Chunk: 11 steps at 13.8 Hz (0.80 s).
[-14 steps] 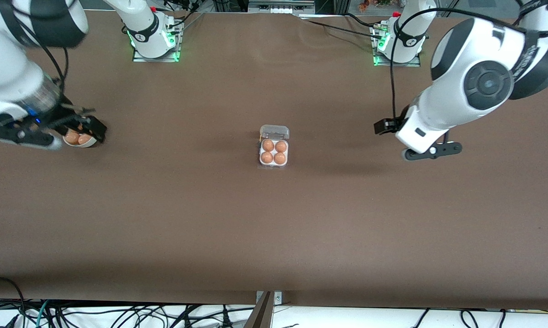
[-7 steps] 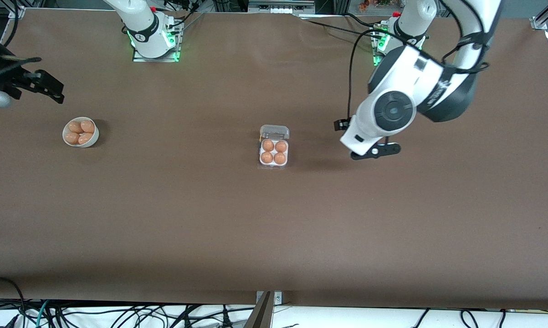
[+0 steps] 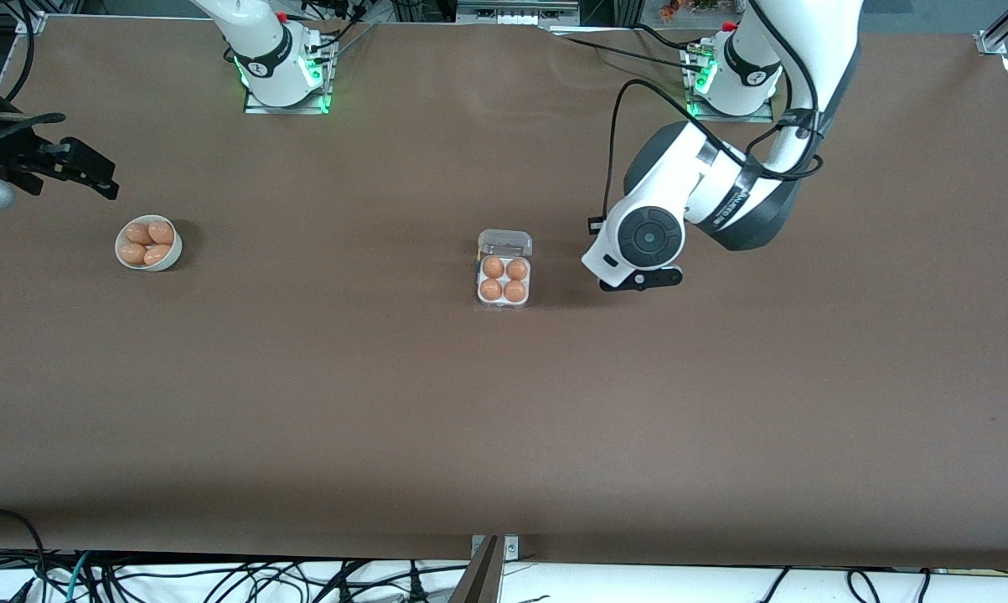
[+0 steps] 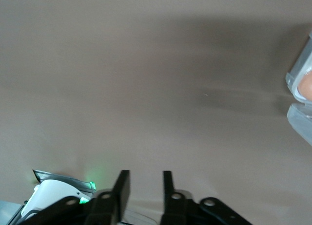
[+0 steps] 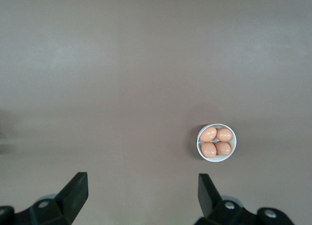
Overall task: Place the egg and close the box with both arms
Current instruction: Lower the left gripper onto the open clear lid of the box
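Note:
The box [image 3: 504, 280] lies mid-table, its white tray holding an egg [image 3: 493, 267] in each cell. Its clear lid [image 3: 505, 243] is open, on the side farther from the front camera. My left gripper [image 3: 638, 280] hangs well above the table beside the box, toward the left arm's end, apart from it. In the left wrist view it [image 4: 145, 181] is open and empty, with the box's edge [image 4: 301, 96] at the picture's border. My right gripper [image 3: 72, 163] is up at the right arm's end of the table, open wide and empty [image 5: 141, 186].
A round white bowl [image 3: 168, 255] with several more eggs [image 3: 148, 243] sits near the right arm's end of the table; it also shows in the right wrist view [image 5: 200, 146]. The two arm bases [image 3: 284, 75] [image 3: 731, 79] stand along the table's edge farthest from the front camera.
My left arm has swung in from its end of the table to just beside the box. My right gripper has lifted off the bowl and drawn back, uncovering it.

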### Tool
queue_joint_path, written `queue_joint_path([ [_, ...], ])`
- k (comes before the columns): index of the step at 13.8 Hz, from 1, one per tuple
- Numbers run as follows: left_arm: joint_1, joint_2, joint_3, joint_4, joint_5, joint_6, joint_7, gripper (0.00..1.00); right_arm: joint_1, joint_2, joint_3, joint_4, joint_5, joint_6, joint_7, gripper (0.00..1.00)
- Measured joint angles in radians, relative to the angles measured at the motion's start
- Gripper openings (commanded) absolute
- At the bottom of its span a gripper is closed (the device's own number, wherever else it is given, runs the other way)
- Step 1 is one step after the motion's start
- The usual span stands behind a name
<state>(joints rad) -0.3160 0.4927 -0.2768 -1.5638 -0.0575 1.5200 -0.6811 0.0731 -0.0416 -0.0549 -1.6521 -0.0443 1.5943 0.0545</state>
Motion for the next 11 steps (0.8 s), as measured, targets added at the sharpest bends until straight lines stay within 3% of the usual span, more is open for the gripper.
queue_joint_path([
  [11,-0.058,0.076,-0.001,0.009,-0.257,0.064,-0.01,0.17,0.0,0.021,-0.004,0.0,0.037,0.03,0.0,1.0],
])
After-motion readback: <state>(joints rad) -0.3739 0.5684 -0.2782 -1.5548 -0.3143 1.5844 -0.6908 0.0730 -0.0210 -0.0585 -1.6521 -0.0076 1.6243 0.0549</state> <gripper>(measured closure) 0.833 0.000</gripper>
